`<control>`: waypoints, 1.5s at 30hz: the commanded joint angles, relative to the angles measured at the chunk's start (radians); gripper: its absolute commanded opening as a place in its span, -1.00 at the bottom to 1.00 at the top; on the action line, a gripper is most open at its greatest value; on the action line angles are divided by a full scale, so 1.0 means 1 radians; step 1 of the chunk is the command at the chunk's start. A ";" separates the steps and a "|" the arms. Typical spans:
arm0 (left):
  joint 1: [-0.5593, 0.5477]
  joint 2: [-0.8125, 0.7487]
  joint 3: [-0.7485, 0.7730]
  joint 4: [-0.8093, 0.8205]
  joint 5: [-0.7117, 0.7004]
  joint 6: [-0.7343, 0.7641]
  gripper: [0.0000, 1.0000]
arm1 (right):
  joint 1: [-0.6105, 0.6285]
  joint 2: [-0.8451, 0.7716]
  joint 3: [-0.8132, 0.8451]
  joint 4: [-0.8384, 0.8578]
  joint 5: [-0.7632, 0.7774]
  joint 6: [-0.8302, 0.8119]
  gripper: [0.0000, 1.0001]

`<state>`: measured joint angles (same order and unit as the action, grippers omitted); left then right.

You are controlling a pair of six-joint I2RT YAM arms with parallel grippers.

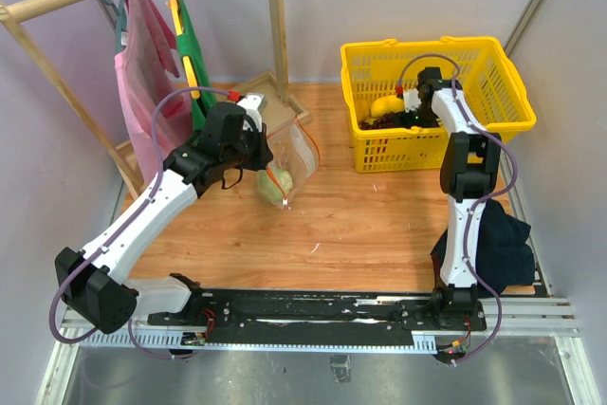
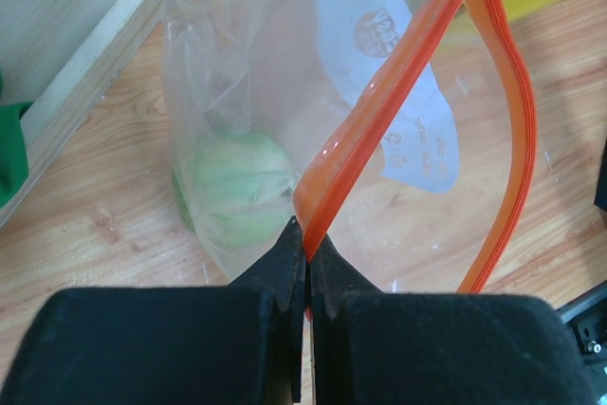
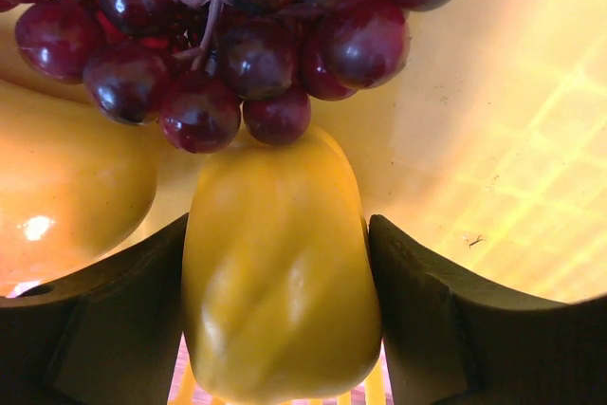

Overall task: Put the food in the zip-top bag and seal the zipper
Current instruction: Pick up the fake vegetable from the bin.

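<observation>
The clear zip-top bag (image 1: pixel 292 151) hangs just above the wooden table, its mouth open. My left gripper (image 2: pixel 307 244) is shut on the red-orange zipper (image 2: pixel 398 73) at the middle of one side of the mouth. A round pale-green food (image 2: pixel 242 187) lies inside the bag at its bottom. My right gripper (image 3: pixel 278 234) reaches down into the yellow basket (image 1: pixel 512 92); both fingers press the sides of a yellow pepper-like piece (image 3: pixel 280 272). A dark red berry bunch (image 3: pixel 237 35) lies just beyond it, and another yellow piece (image 3: pixel 66 196) lies to the left.
A wooden clothes rack (image 1: pixel 275 16) with pink (image 1: pixel 142 73) and green (image 1: pixel 190 45) garments stands at the back left, its base beam close behind the bag. A dark cloth (image 1: pixel 493 244) lies by the right arm's base.
</observation>
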<state>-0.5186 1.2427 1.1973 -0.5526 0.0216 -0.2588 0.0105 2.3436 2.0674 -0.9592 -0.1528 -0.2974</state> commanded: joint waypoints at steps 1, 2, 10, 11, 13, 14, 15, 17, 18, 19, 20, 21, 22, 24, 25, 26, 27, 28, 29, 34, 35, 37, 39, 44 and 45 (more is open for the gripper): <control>0.015 -0.016 -0.013 0.031 0.028 0.009 -0.99 | -0.024 -0.015 0.025 -0.026 0.021 -0.010 0.27; 0.016 -0.017 -0.015 0.032 0.030 0.007 -0.99 | -0.024 -0.024 0.022 -0.025 0.022 -0.009 0.21; 0.028 -0.025 -0.022 0.040 0.055 0.004 -0.99 | -0.024 -0.126 -0.022 0.013 0.059 0.017 -0.29; 0.029 -0.026 -0.027 0.043 0.061 0.004 -0.99 | -0.024 -0.148 -0.035 0.027 0.064 0.021 -0.32; 0.033 -0.028 -0.032 0.048 0.074 0.004 -0.99 | -0.024 -0.192 -0.060 0.056 0.073 0.032 -0.36; 0.034 -0.027 -0.033 0.049 0.077 0.004 -0.99 | -0.025 -0.213 -0.069 0.067 0.078 0.037 -0.37; 0.037 -0.026 -0.034 0.049 0.080 0.004 -0.99 | -0.024 -0.236 -0.077 0.079 0.081 0.042 -0.39; 0.040 -0.028 -0.037 0.053 0.089 0.004 -0.99 | -0.024 -0.284 -0.096 0.101 0.078 0.055 -0.42; 0.044 -0.032 -0.041 0.058 0.097 0.004 -0.99 | -0.024 -0.312 -0.110 0.124 0.073 0.065 -0.43; 0.046 -0.036 -0.046 0.063 0.102 0.006 -0.99 | -0.024 -0.347 -0.122 0.142 0.068 0.073 -0.45; 0.048 -0.039 -0.051 0.069 0.108 0.006 -0.99 | -0.024 -0.373 -0.132 0.156 0.062 0.085 -0.46; 0.052 -0.041 -0.055 0.073 0.112 0.006 -0.99 | -0.024 -0.409 -0.145 0.171 0.056 0.097 -0.47; 0.055 -0.043 -0.059 0.077 0.119 0.004 -0.99 | -0.022 -0.437 -0.159 0.190 0.052 0.108 -0.48; 0.061 -0.044 -0.063 0.081 0.136 0.004 -0.99 | -0.016 -0.497 -0.190 0.225 0.044 0.130 -0.50; 0.063 -0.044 -0.064 0.083 0.146 0.004 -0.99 | -0.011 -0.524 -0.206 0.243 0.038 0.140 -0.50; 0.064 -0.046 -0.067 0.085 0.156 0.003 -0.99 | -0.008 -0.556 -0.223 0.263 0.030 0.149 -0.52; 0.065 -0.047 -0.069 0.089 0.165 0.003 -0.99 | 0.000 -0.586 -0.242 0.290 0.020 0.159 -0.54; 0.066 -0.050 -0.072 0.092 0.172 0.003 -0.99 | 0.007 -0.616 -0.275 0.321 0.003 0.168 -0.55; 0.067 -0.054 -0.075 0.096 0.178 0.003 -0.99 | 0.014 -0.650 -0.302 0.352 -0.011 0.183 -0.56; 0.075 -0.072 -0.100 0.130 0.212 0.010 -0.99 | 0.066 -0.779 -0.397 0.465 -0.057 0.220 -0.58; 0.077 -0.076 -0.106 0.135 0.216 0.011 -0.99 | 0.075 -0.798 -0.409 0.477 -0.070 0.230 -0.58; 0.081 -0.079 -0.116 0.141 0.220 0.012 -0.99 | 0.094 -0.837 -0.431 0.507 -0.102 0.249 -0.58; 0.084 -0.079 -0.119 0.146 0.228 0.011 -0.99 | 0.122 -0.873 -0.459 0.537 -0.126 0.269 -0.59; 0.101 -0.084 -0.129 0.165 0.264 0.001 -0.99 | 0.239 -0.953 -0.544 0.629 -0.159 0.313 -0.59; 0.105 -0.085 -0.132 0.168 0.271 -0.001 -0.99 | 0.266 -0.966 -0.565 0.654 -0.165 0.324 -0.59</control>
<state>-0.4347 1.1835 1.0794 -0.4343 0.2436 -0.2588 0.1875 1.4376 1.5593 -0.4290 -0.2592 -0.0380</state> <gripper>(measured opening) 0.012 0.664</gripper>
